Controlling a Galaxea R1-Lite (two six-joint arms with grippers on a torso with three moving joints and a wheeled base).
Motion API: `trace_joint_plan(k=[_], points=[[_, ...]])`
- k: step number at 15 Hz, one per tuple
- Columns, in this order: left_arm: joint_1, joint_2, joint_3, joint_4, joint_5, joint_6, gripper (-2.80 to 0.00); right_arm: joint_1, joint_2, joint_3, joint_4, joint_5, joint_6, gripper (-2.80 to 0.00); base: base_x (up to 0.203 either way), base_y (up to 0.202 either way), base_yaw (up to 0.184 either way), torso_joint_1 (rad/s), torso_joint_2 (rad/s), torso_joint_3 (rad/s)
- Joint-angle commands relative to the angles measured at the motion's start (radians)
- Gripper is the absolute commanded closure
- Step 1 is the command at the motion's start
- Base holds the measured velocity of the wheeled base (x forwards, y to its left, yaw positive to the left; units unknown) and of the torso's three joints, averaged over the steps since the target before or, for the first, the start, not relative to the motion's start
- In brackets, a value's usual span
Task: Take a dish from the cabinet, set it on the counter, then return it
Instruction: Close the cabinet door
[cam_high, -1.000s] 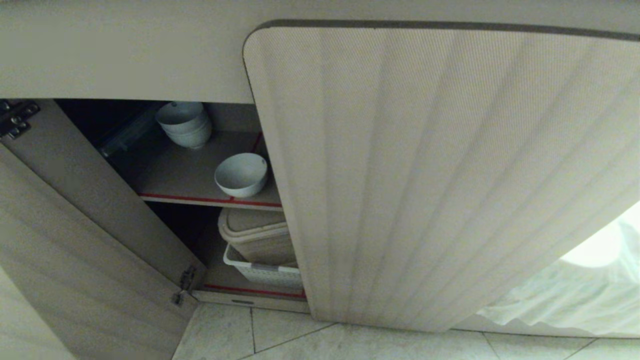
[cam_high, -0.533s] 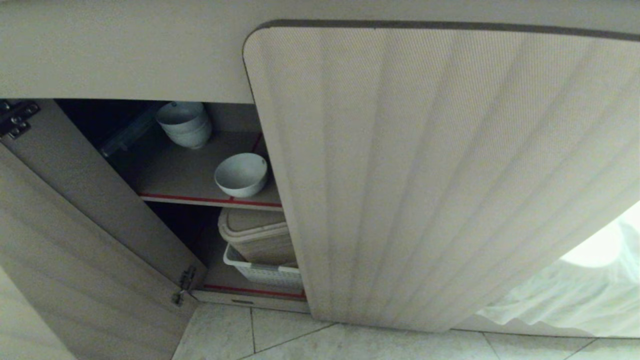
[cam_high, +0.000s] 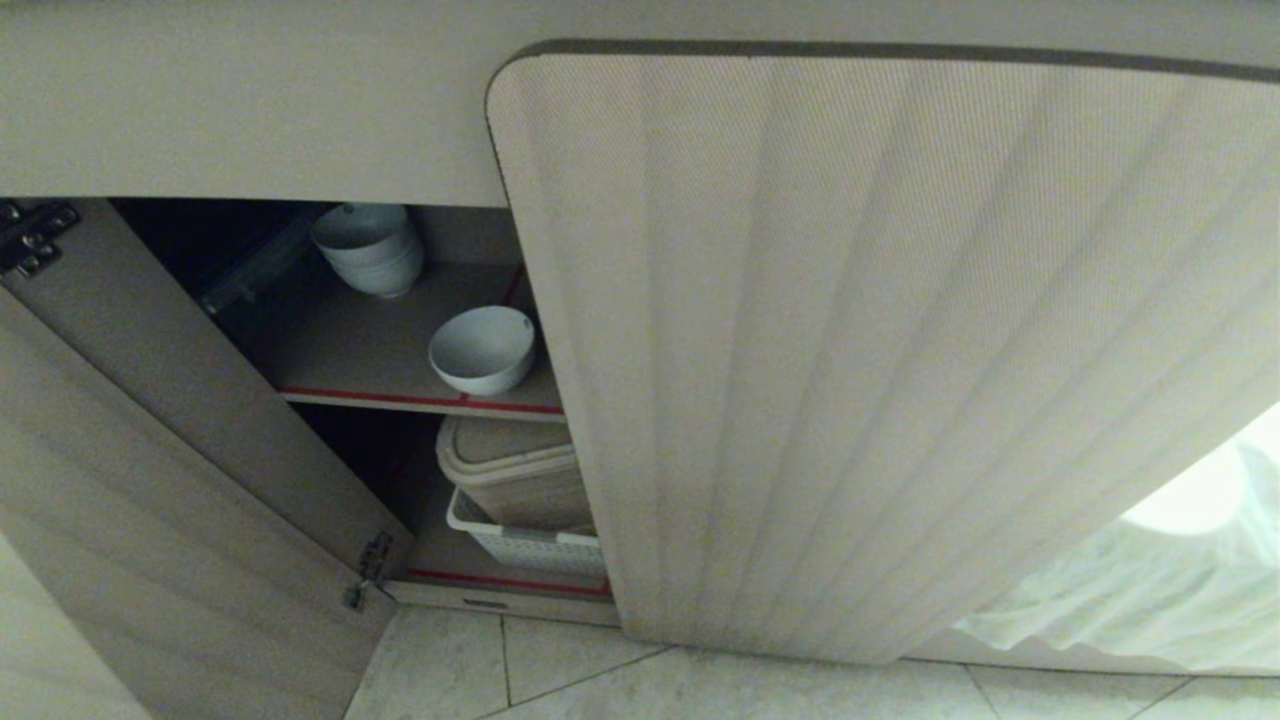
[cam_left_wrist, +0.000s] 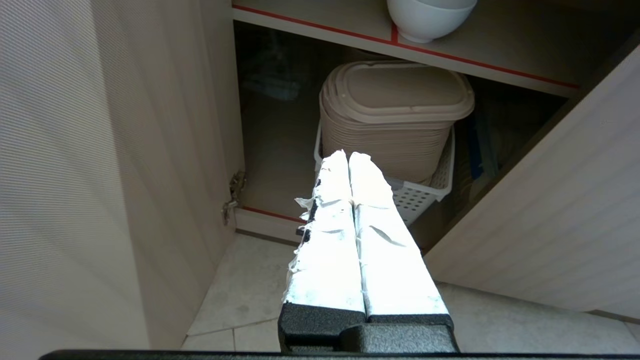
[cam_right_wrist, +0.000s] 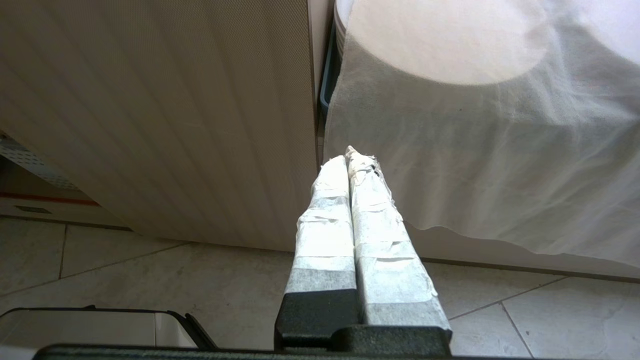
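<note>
I see the dish (cam_high: 482, 348) alone on the open cabinet (cam_high: 880, 350) upper shelf, bowl stack (cam_high: 367, 247) at its eleven o'clock. My left gripper (cam_left_wrist: 348, 156) points inside, fingers pressed together, empty; right gripper (cam_right_wrist: 347, 156) outside, also shut and empty, parked low.

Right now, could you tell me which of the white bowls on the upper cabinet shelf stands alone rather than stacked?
The single bowl at the shelf's red-edged front, beside the right door. The other bowls sit nested in a stack farther back on the shelf.

White dish (cam_high: 482, 348), red-edged shelf (cam_high: 400, 398), fluted beige door (cam_high: 850, 350)
</note>
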Motion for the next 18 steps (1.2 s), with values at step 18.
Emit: trace_joint_plan(k=[18], points=[[0.0, -0.001, 0.0, 0.042, -0.076, 0.317, 0.0, 0.0, 0.0, 0.0, 0.0, 0.0, 0.0, 0.0, 0.0, 0.0, 0.0, 0.0, 0.0, 0.0]])
